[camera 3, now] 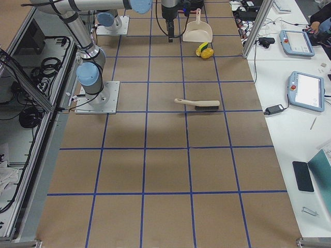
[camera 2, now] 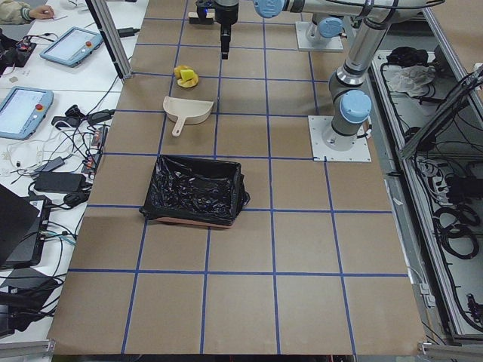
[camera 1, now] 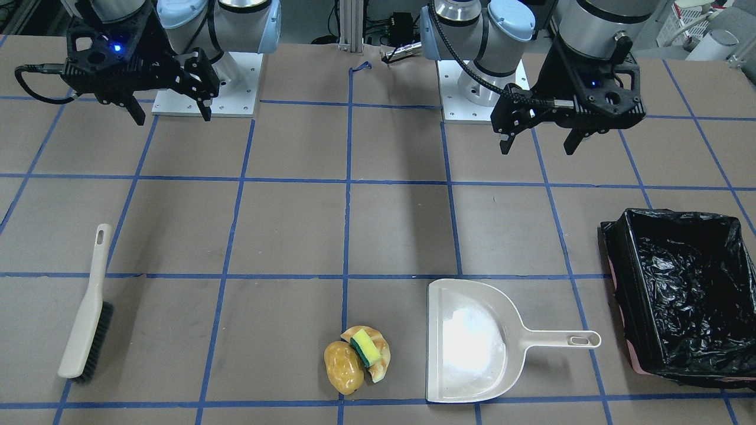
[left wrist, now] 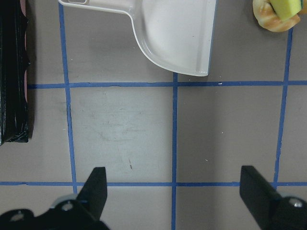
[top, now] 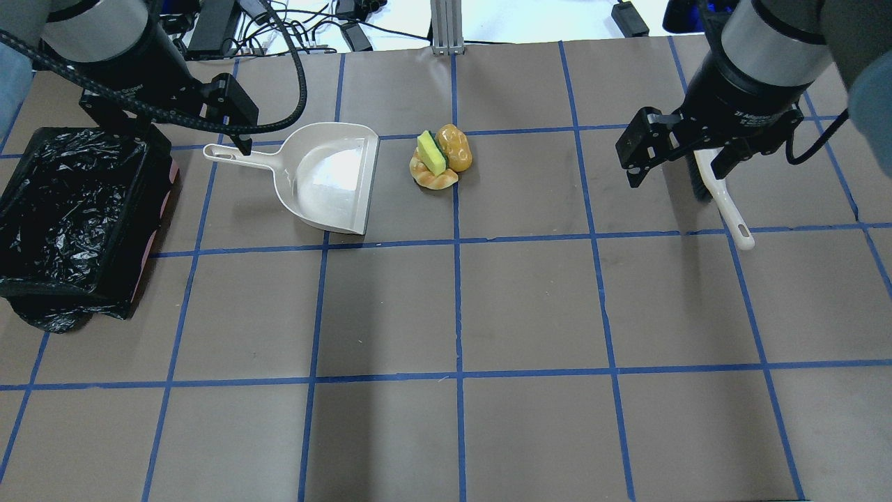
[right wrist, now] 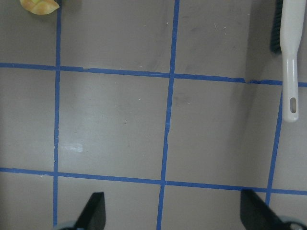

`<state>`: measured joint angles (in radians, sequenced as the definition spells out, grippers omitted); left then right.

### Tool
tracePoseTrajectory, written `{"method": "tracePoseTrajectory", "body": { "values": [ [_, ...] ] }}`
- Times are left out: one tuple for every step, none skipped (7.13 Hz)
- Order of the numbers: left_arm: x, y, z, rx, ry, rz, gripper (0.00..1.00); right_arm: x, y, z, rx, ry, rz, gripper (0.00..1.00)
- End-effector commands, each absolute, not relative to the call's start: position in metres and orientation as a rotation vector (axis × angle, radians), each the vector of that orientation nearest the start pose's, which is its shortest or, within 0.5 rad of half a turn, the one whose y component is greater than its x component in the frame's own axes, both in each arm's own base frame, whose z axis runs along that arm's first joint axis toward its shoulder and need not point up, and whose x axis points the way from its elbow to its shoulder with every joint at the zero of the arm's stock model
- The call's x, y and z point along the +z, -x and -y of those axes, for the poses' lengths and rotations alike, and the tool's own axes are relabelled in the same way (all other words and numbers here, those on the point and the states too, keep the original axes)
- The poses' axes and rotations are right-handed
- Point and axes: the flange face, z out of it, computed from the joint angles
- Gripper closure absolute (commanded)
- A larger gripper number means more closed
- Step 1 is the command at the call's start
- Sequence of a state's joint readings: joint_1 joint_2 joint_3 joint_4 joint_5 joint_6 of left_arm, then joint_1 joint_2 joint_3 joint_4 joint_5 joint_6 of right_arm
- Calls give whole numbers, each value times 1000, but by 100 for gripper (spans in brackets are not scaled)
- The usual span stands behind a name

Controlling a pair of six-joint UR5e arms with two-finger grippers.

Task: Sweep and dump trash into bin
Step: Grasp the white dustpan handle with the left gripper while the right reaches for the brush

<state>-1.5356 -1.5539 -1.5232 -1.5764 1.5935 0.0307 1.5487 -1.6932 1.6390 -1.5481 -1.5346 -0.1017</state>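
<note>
Seen from above, the bin [top: 141,233] sits far on the left. It is lined with a crinkly black bag, and I see no trash in it.

Next comes the left gripper [camera 1: 537,146]. It hangs up in the air and touches nothing. Its 2 fingers are spread wide apart with only bare table [top: 529,300] below them, so it holds nothing.

Just past it lies the cream dustpan [top: 331,178]. It rests flat on the table with its handle [top: 237,157] pointing toward the bin. Its wide mouth faces the trash, and the scoop has nothing in it.

Near the mouth of the dustpan, but not touching it, is the trash in 1 little pile. There are 3 things: a shiny brown roll [top: 454,148], a pale pastry [top: 433,178], and a yellow sponge [top: 430,153] with a dark green side. The sponge leans on top of the other 2.

Further right hangs the right gripper [camera 1: 173,118]. It is also up in the air, and its 2 fingers are spread apart and hold nothing. Below it, far on the right, the brush [top: 725,206] lies on the table.

So I think the job has not really begun. Nothing is swept and nothing is dumped. What is left is to pick up the brush and the dustpan, push all 3 things into the scoop, and tip them into the bin.
</note>
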Motion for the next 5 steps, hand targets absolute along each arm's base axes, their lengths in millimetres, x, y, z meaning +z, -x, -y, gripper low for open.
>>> {"method": "tracePoseTrajectory", "body": {
  "values": [
    [519, 114, 494, -89, 6, -3114, 0, 508, -125, 447, -55, 123, -3119, 0],
    [517, 110, 497, -89, -94, -3118, 0, 508, -125, 448, -66, 123, -3120, 0],
    [503, 106, 504, -49, -428, -3078, 0, 511, -123, 446, -79, 113, -3120, 0],
    [476, 94, 530, -110, -700, -3010, 0, 512, -123, 447, -84, 113, -3119, 0],
    [404, 91, 561, -70, -890, -2977, 0, 508, -116, 451, -77, 101, -3123, 0]
  ]
}}
